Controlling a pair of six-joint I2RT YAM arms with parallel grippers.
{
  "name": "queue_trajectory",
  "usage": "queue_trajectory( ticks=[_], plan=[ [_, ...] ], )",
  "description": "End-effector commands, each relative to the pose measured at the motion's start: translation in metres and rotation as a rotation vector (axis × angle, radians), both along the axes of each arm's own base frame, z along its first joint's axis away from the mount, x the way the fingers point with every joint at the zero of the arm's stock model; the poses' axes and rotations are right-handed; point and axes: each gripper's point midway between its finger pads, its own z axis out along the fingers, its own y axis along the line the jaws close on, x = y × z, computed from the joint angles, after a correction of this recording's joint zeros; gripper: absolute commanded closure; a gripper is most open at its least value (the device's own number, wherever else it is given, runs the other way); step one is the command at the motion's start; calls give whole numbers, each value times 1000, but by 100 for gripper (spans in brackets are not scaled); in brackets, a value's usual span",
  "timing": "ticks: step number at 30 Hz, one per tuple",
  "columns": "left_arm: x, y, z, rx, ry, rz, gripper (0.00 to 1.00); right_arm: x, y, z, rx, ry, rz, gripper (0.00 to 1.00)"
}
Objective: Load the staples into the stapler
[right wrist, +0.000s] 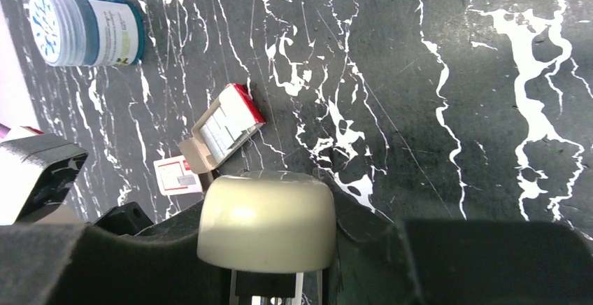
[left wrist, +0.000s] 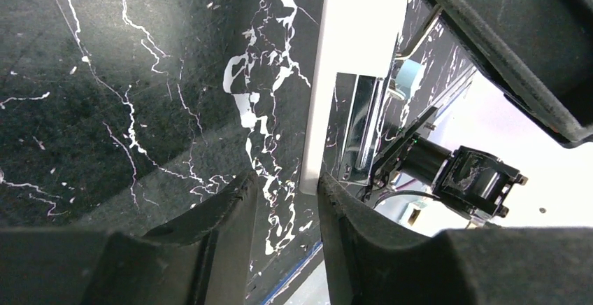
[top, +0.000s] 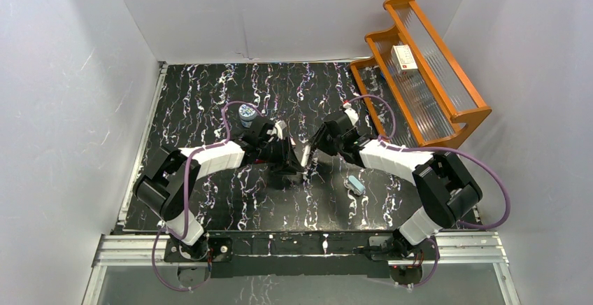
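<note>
The cream-beige stapler (top: pixel 305 155) is held up between the two grippers at mid-table. My right gripper (right wrist: pixel 266 210) is shut on its rounded cream end (right wrist: pixel 264 221). In the left wrist view the stapler's cream side (left wrist: pixel 349 60) and metal rail (left wrist: pixel 358 130) run up from my left gripper (left wrist: pixel 287 189). That gripper is open, with bare table showing between its fingers, and the stapler's edge sits at the tip of the right finger (left wrist: pixel 336 200). The staples (right wrist: pixel 222 129), silvery strips in a small tray with a red-ended sleeve, lie on the table beyond the stapler.
A round blue-and-white tin (right wrist: pixel 84 25) stands upright at the far left (top: pixel 246 114). A small red-and-white card (right wrist: pixel 178 174) lies by the staples. A light blue stapler (top: pixel 356 185) sits right of centre. A wooden rack (top: pixel 447 102) at the back right holds a white box (top: pixel 404 57).
</note>
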Motion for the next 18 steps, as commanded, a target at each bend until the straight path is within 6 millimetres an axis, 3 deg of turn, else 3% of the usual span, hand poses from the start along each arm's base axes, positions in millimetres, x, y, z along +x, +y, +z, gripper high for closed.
queue_trajectory(
  ticks=[1, 8, 15, 18],
  plan=[
    [8, 1, 23, -2, -76, 17, 63, 7, 0, 15, -49, -37, 11, 67],
    [17, 29, 35, 100, -218, 92, 58, 15, -9, 11, -190, -41, 48, 67],
    [28, 78, 45, 283, -367, 236, 50, 32, -13, 8, -345, -66, 82, 66],
    [32, 99, 49, 352, -411, 300, 42, 38, -12, 5, -395, -71, 92, 66]
  ],
)
